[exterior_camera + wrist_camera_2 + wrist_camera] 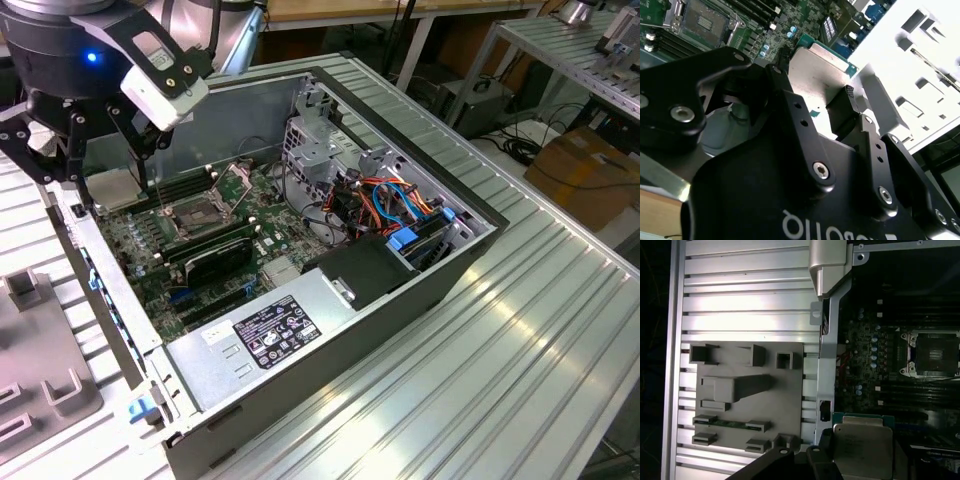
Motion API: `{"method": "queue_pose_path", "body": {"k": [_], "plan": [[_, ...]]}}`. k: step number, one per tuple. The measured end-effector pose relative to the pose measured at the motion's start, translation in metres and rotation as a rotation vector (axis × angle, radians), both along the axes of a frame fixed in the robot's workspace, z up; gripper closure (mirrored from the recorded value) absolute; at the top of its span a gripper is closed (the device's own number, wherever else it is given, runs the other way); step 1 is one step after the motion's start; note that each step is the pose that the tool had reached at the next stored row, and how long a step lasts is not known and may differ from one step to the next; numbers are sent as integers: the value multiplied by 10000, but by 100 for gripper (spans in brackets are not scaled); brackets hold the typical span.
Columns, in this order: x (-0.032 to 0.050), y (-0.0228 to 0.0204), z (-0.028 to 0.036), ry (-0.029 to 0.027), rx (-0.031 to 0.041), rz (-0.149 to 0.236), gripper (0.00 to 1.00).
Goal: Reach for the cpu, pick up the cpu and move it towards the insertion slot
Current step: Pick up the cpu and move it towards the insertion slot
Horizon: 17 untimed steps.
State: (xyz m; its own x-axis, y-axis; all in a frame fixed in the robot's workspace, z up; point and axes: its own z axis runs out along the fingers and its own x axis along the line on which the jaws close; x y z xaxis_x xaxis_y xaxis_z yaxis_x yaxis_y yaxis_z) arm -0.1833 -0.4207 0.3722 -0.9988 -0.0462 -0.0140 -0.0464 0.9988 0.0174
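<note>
My gripper (100,165) hangs over the open computer case's wall on the exterior view's left, shut on the cpu (115,190), a flat silver-tan square with a green rim. In both wrist views the cpu (815,70) (862,445) sits level between the black fingers (845,107). The insertion slot (195,215) is an open metal-framed socket on the motherboard, a short way to the exterior view's right of the gripper. The insertion slot (935,355) (702,20) is bare inside, and the cpu is held above and beside it.
A grey fixture plate (40,350) (750,395) with raised holders lies outside the case on the ribbed metal table (480,340). Inside the case are memory sticks beside the socket, a black card (215,262), a power supply (270,335) and a drive cage with cables (400,215).
</note>
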Motion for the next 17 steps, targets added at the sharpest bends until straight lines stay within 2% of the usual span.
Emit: {"method": "queue_pose_path", "body": {"k": [3, 4, 8, 11, 13, 17], "plan": [[87, 8, -10, 0, -19, -20, 45], [134, 18, -18, 0, -19, -136, 45], [184, 30, -27, 1, -20, -434, 45], [284, 46, -30, 1, -19, -471, 45], [379, 74, -32, 7, -19, -477, 45], [464, 110, -34, 8, -27, -487, 45]]}}
